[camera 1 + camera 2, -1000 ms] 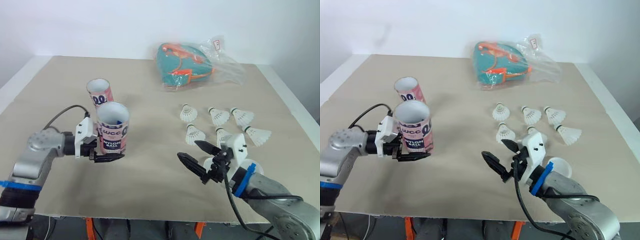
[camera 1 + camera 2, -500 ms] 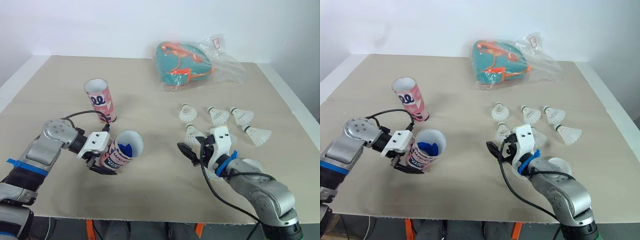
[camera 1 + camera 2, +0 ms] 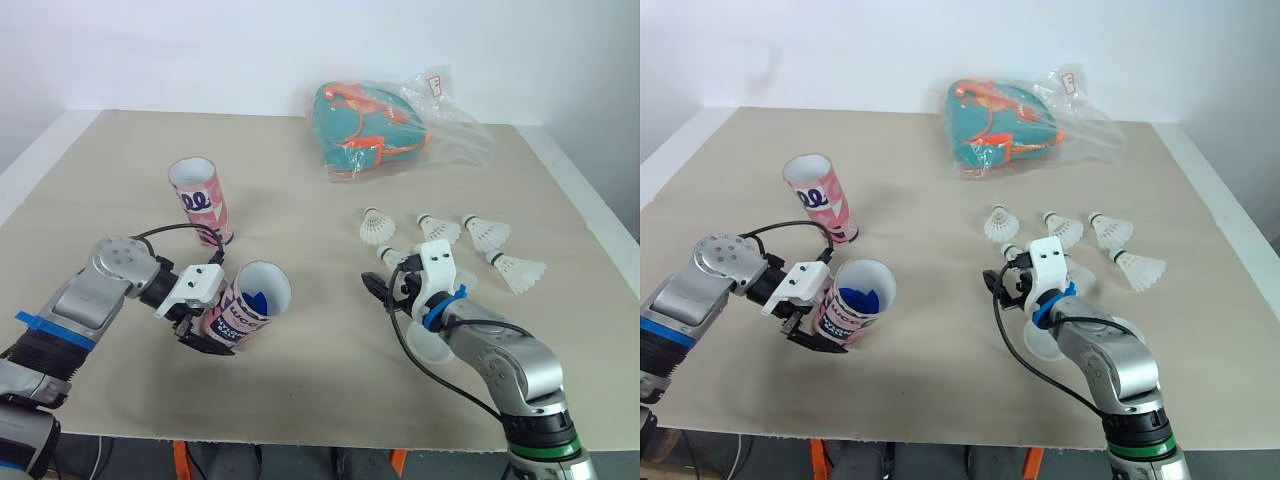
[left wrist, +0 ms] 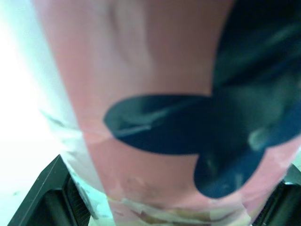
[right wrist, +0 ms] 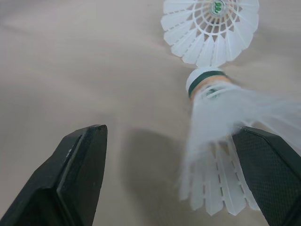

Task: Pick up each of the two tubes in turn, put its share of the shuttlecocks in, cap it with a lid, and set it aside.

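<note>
My left gripper [image 3: 205, 322] is part open around a pink printed tube [image 3: 243, 306], held tilted low over the table with its open mouth facing right and something blue inside. The left wrist view has that tube [image 4: 155, 108] close up between the fingers. A second pink tube [image 3: 201, 199] stands upright behind it. My right gripper [image 3: 385, 291] is open, its fingers wide apart on either side of a white shuttlecock [image 5: 214, 127] lying on the table. Several more shuttlecocks [image 3: 485, 232] lie in rows just beyond. A white lid [image 3: 430, 343] lies under my right forearm.
A teal bag wrapped in clear plastic [image 3: 375, 125] lies at the back of the tan table [image 3: 300, 380]. The table's near edge runs just below both arms. Another shuttlecock [image 5: 211, 19] stands just past my right gripper.
The left gripper brought the tube down and tilted it from upright, then held still. The right gripper moved forward to the nearest shuttlecock.
</note>
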